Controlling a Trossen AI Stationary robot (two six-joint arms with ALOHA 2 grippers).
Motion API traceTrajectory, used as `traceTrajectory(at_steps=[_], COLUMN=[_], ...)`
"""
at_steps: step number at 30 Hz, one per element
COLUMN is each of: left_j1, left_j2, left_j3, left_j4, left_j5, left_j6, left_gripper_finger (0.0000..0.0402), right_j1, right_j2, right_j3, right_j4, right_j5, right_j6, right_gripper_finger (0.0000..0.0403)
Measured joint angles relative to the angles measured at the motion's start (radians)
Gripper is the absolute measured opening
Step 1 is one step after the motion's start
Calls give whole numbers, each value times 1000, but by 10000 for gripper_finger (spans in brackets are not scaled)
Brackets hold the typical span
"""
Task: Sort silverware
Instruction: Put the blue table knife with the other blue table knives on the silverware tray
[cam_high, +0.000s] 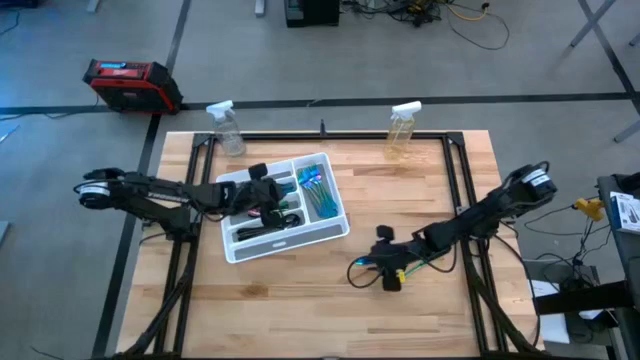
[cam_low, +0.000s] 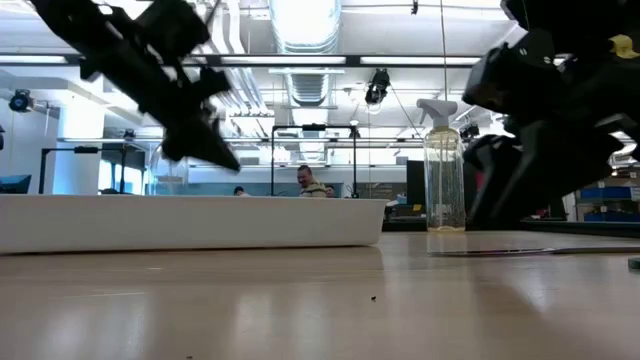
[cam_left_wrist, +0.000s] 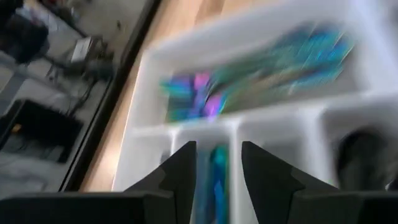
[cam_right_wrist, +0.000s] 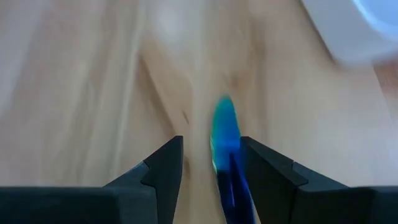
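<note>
Across the middle of the high view lies the wooden worktop (cam_high: 300, 300), and left of centre on it sits the white tray (cam_high: 335, 232), divided into compartments. The tray's upper right compartment holds a bundle of teal and magenta silverware (cam_high: 315, 185); other slots hold a few dark pieces. Two spray bottles (cam_high: 226, 127) stand at the worktop's far edge, in the upper part of the frame.

From the frame's left the left arm reaches over the tray, its hand (cam_high: 270, 200) just above the compartments. In its wrist view the two fingers (cam_left_wrist: 180, 174) stand apart with nothing between them, released, and teal pieces lie in the slot just below the gap.

From the right the right arm stretches to the lower centre of the worktop, well apart from the tray. Its hand (cam_right_wrist: 210, 158) is down at the wood, fingers either side of a blue-teal utensil (cam_right_wrist: 225, 134) that lies flat there. The fingers only straddle the piece and do not grip it yet.

My judgement: this utensil is light, stiff and thin, with a slick polished finish, and lying flat it gives little to catch. The handle, pinched across its narrow width near mid-length, looks the safest hold; a grip near either end would likely let it pivot or slide out.
</note>
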Motion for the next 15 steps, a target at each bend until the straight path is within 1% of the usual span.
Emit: traceTrajectory(at_steps=[3,6,8,10,12,15], left_j1=[-92,-202,-269,-324,-365,-400], left_j2=[-22,6,48,104,166,262], left_j3=[11,6,5,9,20,50], left_j4=[61,154,207,253,285,322], left_j5=[15,24,7,-34,-75,-85], left_j6=[-57,-100,-119,-143,-177,-232], left_gripper_finger=[106,100,95,89,82,78], right_j1=[12,34,52,60,61,57], right_j2=[-70,-139,-176,-192,-181,-128], right_j3=[0,-1,-9,-13,-20,-23], right_j4=[-165,-312,-331,-325,-326,-300], right_j5=[-1,7,38,66,69,79], right_j6=[68,137,155,155,155,156], right_gripper_finger=[136,123,113,101,85,50])
